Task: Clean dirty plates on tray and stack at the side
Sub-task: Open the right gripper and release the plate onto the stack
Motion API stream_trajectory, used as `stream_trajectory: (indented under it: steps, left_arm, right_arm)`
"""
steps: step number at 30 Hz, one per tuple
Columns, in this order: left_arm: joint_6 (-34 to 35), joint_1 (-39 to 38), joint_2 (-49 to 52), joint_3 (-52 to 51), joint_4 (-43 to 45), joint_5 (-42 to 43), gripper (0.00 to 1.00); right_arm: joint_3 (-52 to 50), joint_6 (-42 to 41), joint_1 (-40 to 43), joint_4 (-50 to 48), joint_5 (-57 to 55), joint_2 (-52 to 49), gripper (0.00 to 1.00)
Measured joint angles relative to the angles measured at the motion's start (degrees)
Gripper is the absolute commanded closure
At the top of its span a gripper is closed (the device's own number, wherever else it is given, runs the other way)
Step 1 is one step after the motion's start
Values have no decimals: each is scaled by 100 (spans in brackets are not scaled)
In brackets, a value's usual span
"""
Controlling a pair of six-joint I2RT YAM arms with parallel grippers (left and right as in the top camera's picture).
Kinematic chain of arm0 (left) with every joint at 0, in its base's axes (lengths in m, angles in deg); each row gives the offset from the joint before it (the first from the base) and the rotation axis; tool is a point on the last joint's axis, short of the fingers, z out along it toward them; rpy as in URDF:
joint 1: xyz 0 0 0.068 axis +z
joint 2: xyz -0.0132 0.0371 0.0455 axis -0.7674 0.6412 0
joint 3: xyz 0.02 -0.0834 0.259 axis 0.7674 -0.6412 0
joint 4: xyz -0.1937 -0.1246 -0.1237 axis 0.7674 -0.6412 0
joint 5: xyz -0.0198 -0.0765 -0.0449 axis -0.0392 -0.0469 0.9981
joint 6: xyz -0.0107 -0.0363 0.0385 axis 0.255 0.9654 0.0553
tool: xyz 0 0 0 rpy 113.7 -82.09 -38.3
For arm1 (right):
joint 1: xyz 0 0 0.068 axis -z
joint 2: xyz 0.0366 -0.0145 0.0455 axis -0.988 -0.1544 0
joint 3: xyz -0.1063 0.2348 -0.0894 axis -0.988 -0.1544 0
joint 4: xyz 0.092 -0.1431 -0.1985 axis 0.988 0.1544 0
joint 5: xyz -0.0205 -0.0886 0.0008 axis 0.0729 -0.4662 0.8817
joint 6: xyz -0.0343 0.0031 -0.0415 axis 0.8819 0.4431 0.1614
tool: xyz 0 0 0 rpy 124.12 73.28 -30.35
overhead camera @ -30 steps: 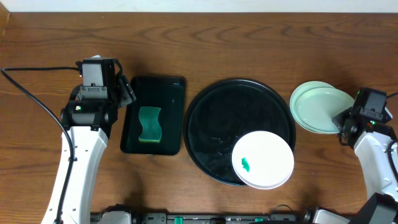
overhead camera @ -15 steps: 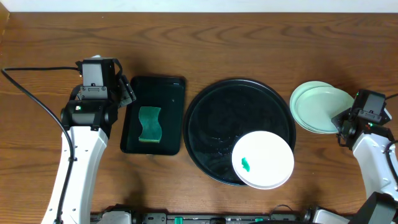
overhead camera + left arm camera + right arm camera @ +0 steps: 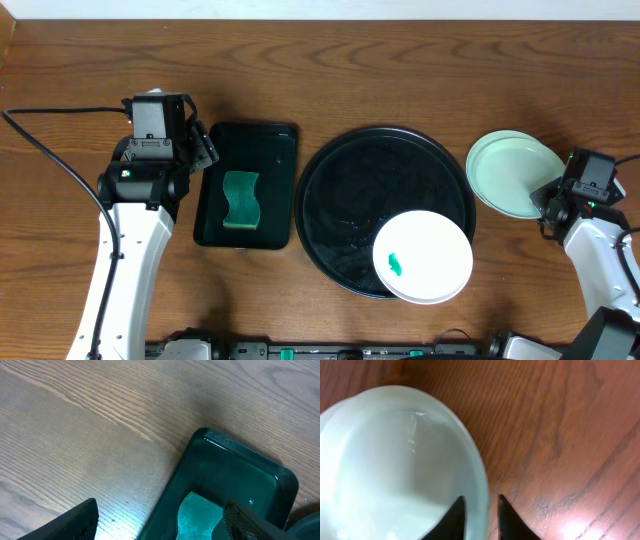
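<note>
A white plate [image 3: 422,257] with a small green smear lies on the front right of the black tray [image 3: 340,190], overhanging its rim. Two pale mint-green plates [image 3: 510,172] lie stacked on the table to the right of the tray. My right gripper [image 3: 552,192] is slightly open around the near right rim of the top mint-green plate [image 3: 405,470]; its fingers [image 3: 481,500] straddle that rim in the right wrist view. My left gripper [image 3: 205,145] is open and empty over the left edge of the dark green tray, as its wrist view [image 3: 160,506] shows.
A rectangular dark green tray [image 3: 270,150] left of the black tray holds a green sponge [image 3: 240,200]. The sponge [image 3: 200,515] and the tray's corner [image 3: 235,460] show in the left wrist view. Bare wooden table lies around.
My right gripper has shifted slightly, and the top mint-green plate has slid into line over the lower one. The left arm has not moved.
</note>
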Motion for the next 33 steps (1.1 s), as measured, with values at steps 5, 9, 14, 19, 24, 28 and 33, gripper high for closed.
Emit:
stream_trajectory:
  steps: [5, 9, 14, 19, 24, 28, 33]
  left_arm:
    - [0, 0, 0, 0, 0, 0, 20]
    - [0, 0, 0, 0, 0, 0, 20]
    - [0, 0, 0, 0, 0, 0, 20]
    - [0, 0, 0, 0, 0, 0, 20]
    - [0, 0, 0, 0, 0, 0, 20]
    - [0, 0, 0, 0, 0, 0, 20]
    - [0, 0, 0, 0, 0, 0, 20]
  right_arm:
    - [-4, -13, 2, 11, 55, 0, 39]
    - [-4, -13, 2, 81, 90, 0, 28]
    - [-4, 44, 2, 114, 109, 0, 78]
    - [-9, 79, 2, 114, 103, 0, 99]
    - [-9, 61, 2, 197, 87, 0, 99]
    - [-20, 61, 2, 426, 15, 2, 99]
    - [-162, 61, 2, 315, -131, 2, 99]
